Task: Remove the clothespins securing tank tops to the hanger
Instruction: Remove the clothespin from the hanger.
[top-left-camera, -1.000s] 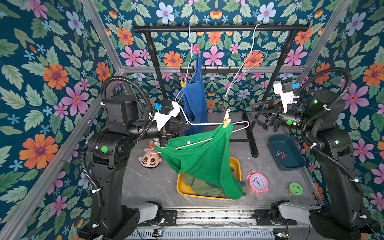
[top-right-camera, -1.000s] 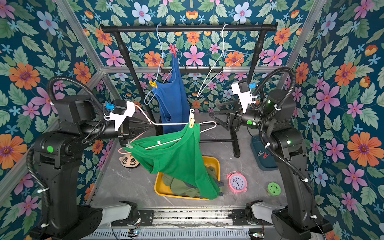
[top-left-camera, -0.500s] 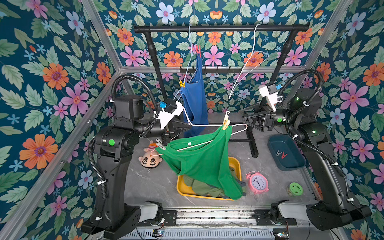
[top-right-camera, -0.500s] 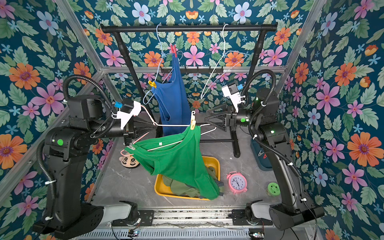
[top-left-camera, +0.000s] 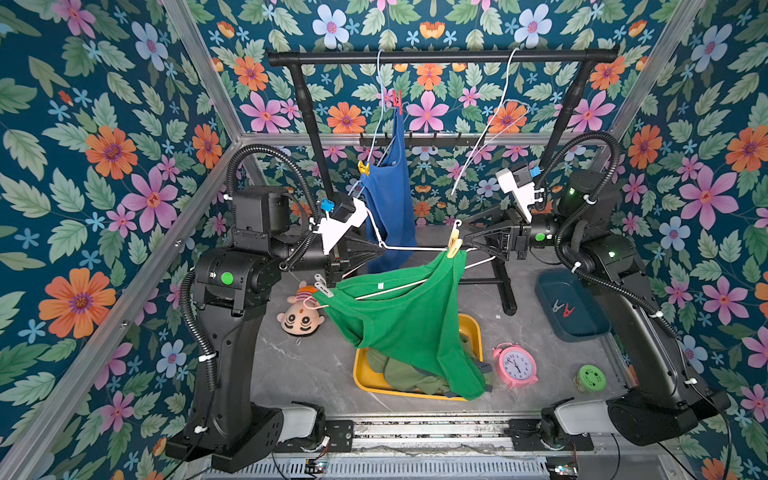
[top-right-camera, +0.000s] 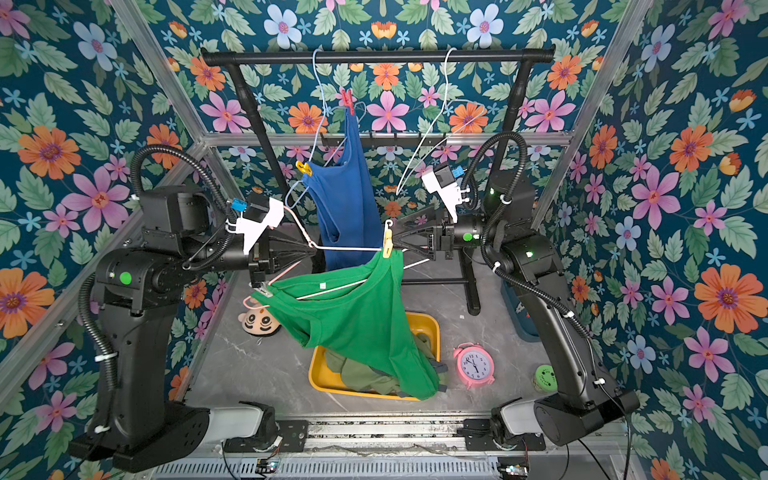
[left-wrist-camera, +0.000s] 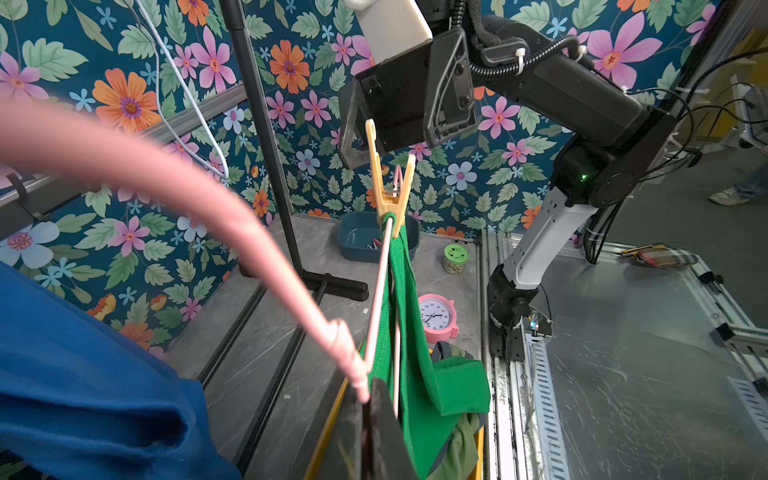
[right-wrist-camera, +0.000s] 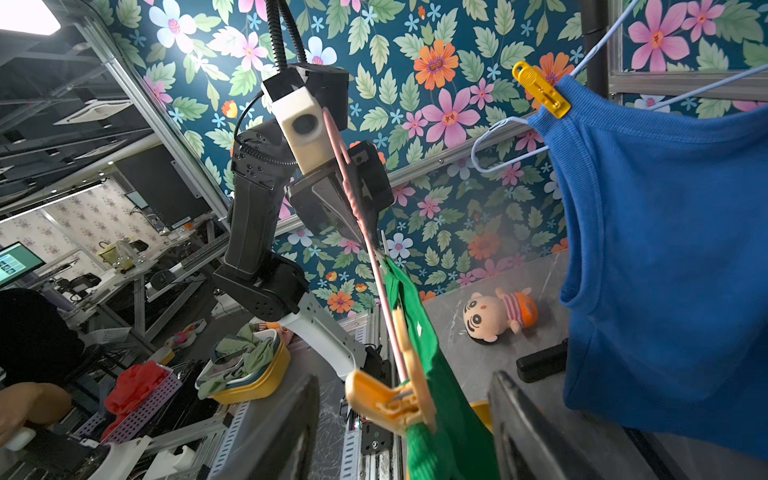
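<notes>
At the twisted neck of the pink hanger (left-wrist-camera: 338, 332), the left hand (left-wrist-camera: 368, 401) is clamped shut on the wire. Its forearm is held level above the counter (top-left-camera: 299, 365). At the hanger's far end the right hand (right-wrist-camera: 403, 378) points in level from the opposite side. Its jaws stand apart on either side of a pale yellow clothespin (right-wrist-camera: 390, 405), and I cannot tell whether they touch it. That clip pins one strap of the green tank top (top-left-camera: 407, 320), which hangs slanted from the hanger. A grey clothespin (top-left-camera: 322, 289) grips the other strap at the hanger's end by the left hand. A white label (top-left-camera: 379, 285) inside the neckline is too small to read. Behind the hanger, the blue tank top (top-left-camera: 390, 208) hangs under the black rack (top-left-camera: 440, 56), pinned by a red clothespin (top-left-camera: 397, 102) and a yellow clothespin (top-left-camera: 363, 167). Below the hanger, the olive tank top (top-left-camera: 390, 370) lies in a yellow tub (top-left-camera: 361, 376). Beside the tub, a pink alarm clock (top-left-camera: 515, 365) shows black numerals round its dial.
</notes>
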